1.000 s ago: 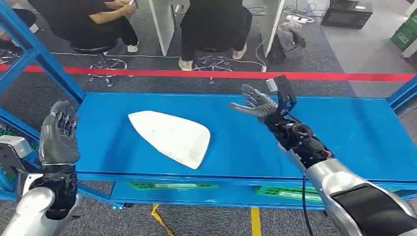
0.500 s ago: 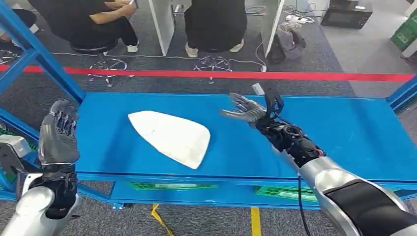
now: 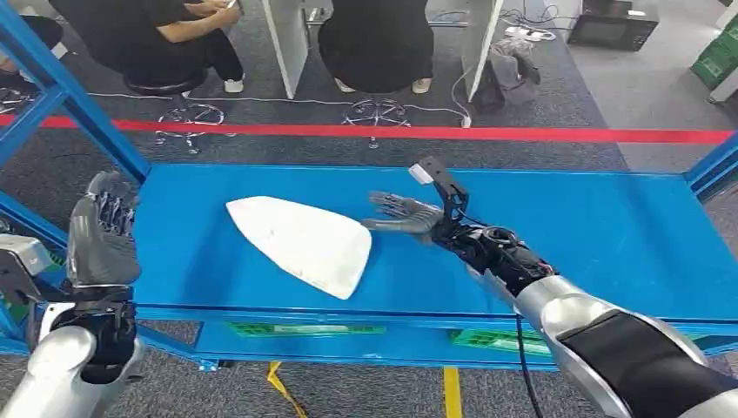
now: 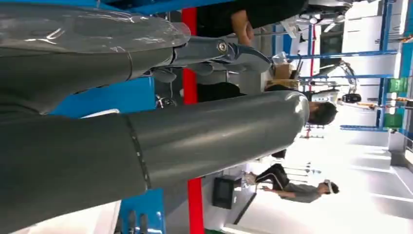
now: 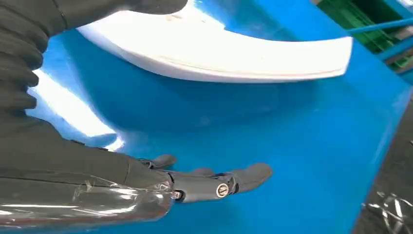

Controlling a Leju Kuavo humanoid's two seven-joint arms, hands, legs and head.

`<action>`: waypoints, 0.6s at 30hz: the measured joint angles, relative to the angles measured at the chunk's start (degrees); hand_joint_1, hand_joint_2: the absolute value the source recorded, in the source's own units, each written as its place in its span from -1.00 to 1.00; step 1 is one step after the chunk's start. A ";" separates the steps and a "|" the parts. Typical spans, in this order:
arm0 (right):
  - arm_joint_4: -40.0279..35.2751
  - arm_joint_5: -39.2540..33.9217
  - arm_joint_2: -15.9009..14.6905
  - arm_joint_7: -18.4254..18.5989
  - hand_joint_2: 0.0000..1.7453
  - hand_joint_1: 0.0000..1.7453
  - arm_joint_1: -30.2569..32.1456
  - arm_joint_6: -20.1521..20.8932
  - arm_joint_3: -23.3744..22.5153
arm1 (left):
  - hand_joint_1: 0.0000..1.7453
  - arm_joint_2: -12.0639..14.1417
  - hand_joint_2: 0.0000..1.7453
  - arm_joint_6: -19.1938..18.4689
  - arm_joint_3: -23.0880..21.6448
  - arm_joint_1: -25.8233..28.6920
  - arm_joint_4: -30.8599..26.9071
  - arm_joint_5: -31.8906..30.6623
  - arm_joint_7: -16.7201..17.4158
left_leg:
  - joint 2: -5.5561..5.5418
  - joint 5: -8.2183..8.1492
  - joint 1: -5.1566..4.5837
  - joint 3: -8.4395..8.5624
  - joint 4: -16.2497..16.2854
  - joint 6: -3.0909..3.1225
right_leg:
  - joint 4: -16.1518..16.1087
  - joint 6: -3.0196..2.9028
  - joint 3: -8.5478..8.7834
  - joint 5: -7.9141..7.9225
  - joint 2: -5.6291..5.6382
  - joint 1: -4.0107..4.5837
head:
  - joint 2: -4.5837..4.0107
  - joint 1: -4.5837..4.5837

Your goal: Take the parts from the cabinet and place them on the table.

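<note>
Your head camera is looking forward and down from high on the body onto the blue shelf (image 3: pixel 609 235), with the strung red tape and seated people beyond it. Your left wrist camera is sitting close behind the left hand (image 4: pixel 146 141) and is turned on its side, facing out past the shelf's blue edge toward the room. Your right wrist camera is riding just behind the right hand (image 5: pixel 97 180), looking low and near across the shelf surface at the white part (image 5: pixel 219 53). The head and right wrist views are sharing that white part (image 3: pixel 305 244) and the right hand (image 3: pixel 405 215).
</note>
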 joint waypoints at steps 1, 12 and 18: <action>0.42 0.00 0.06 0.07 1.00 -1.00 -0.15 0.02 0.20 | -1.00 -0.02 -1.00 0.00 0.00 0.00 0.02 0.00 -0.02 | 0.00 0.00 0.00 0.00 0.00 0.00 | 0.00 0.00 0.00 0.00 0.00 0.00 | 0.00 0.00; 3.63 -0.83 1.05 2.91 1.00 -1.00 -2.02 7.19 2.78 | -1.00 -0.35 -1.00 -0.44 0.00 -0.88 0.48 0.63 -0.33 | 0.02 0.00 -0.02 0.01 0.01 0.00 | 0.00 0.00 0.00 0.00 0.02 0.00 | 0.00 0.00; 5.64 0.26 1.64 5.66 1.00 -1.00 -4.68 10.93 5.25 | -1.00 -0.48 -1.00 -0.83 0.00 -1.41 1.20 0.94 -0.33 | 0.02 0.01 -0.02 0.02 0.01 -0.01 | 0.00 0.00 0.01 0.01 0.02 0.01 | 0.00 0.00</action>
